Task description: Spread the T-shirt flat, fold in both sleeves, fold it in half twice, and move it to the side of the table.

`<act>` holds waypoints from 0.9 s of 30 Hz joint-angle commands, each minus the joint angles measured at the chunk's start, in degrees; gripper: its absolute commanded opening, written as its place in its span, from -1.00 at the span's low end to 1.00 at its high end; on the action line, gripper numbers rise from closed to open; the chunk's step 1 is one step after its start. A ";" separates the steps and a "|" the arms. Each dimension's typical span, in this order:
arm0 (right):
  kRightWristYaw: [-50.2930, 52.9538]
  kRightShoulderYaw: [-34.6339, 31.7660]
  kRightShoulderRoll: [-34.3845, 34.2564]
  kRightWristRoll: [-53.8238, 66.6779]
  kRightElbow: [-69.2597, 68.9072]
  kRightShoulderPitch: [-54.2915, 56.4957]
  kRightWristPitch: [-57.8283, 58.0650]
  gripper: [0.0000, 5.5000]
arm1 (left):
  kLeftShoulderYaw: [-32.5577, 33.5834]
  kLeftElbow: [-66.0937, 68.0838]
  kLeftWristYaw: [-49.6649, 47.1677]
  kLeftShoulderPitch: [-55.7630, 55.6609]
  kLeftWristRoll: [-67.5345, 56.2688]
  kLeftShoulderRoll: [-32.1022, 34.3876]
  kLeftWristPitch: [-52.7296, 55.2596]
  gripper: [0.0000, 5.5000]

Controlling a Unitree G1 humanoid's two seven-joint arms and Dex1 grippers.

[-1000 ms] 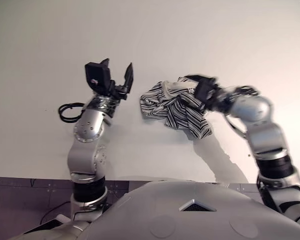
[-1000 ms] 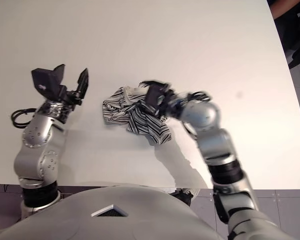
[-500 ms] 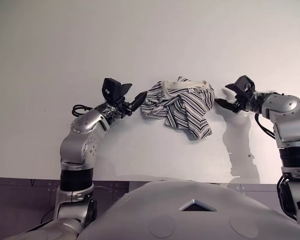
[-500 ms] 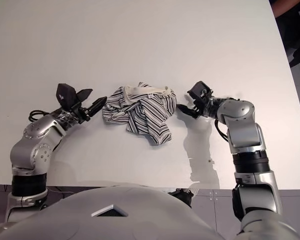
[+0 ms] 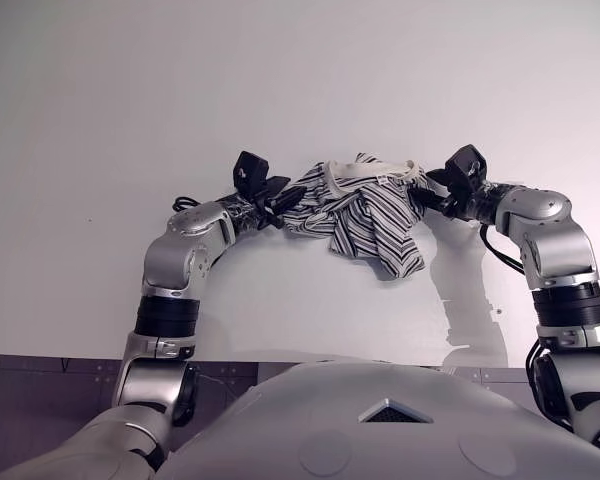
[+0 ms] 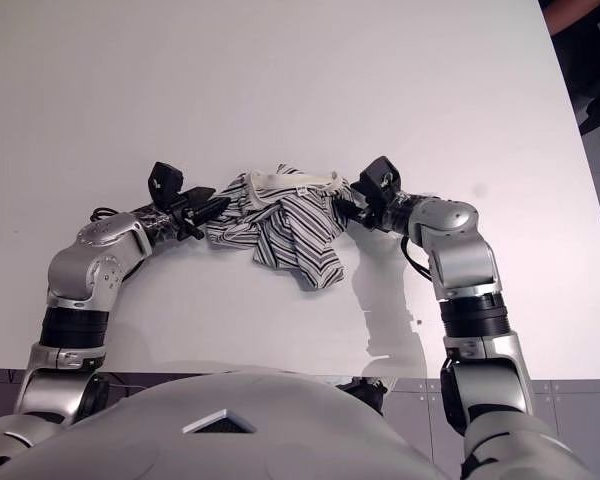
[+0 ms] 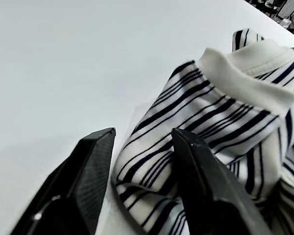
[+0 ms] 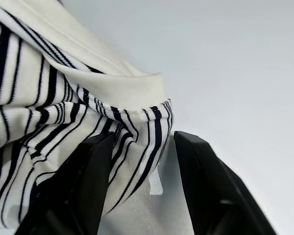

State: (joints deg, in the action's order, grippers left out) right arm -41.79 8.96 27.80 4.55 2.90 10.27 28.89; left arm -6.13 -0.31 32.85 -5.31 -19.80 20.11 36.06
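Observation:
The T-shirt [image 5: 365, 215], black-and-white striped with a cream collar, lies crumpled in a heap at the middle of the white table [image 5: 280, 80]. My left gripper [image 5: 290, 195] is low on the table at the heap's left edge. In the left wrist view it is open [image 7: 144, 134] with a fold of the T-shirt [image 7: 225, 112] between its fingers. My right gripper [image 5: 420, 197] is at the heap's right edge by the collar. It is also open [image 8: 144, 139], with a striped fold of the T-shirt [image 8: 49, 107] lying between its fingers.
A black cable loop [image 5: 185, 203] sticks out from my left forearm. The table's front edge runs just below both elbows, and its right edge [image 6: 570, 150] borders dark floor. Bare table surface stretches far beyond the heap and to both sides.
My left gripper came down from a raised pose and moved right to the shirt's left edge. My right gripper left the heap, swung out right, then moved back in to its right edge.

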 commanded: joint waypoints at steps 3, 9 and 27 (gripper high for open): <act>2.68 1.90 -0.67 -2.29 1.96 -0.27 -1.25 -0.59 | -0.24 2.34 0.25 -2.26 1.80 0.65 -0.06 -0.59; 3.73 1.16 -0.80 -1.42 1.05 -0.95 -1.55 -0.96 | 0.94 1.98 -1.51 -1.22 2.73 0.89 -0.27 -0.92; 8.58 -19.45 -9.29 23.82 -5.76 20.63 -1.70 -0.96 | 16.31 -12.43 -10.55 -16.70 0.47 0.60 -14.12 -0.95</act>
State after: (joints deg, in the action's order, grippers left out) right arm -34.01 -8.99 18.33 27.40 -3.34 28.47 28.36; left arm 8.37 -12.84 22.89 -19.40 -18.90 19.65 22.43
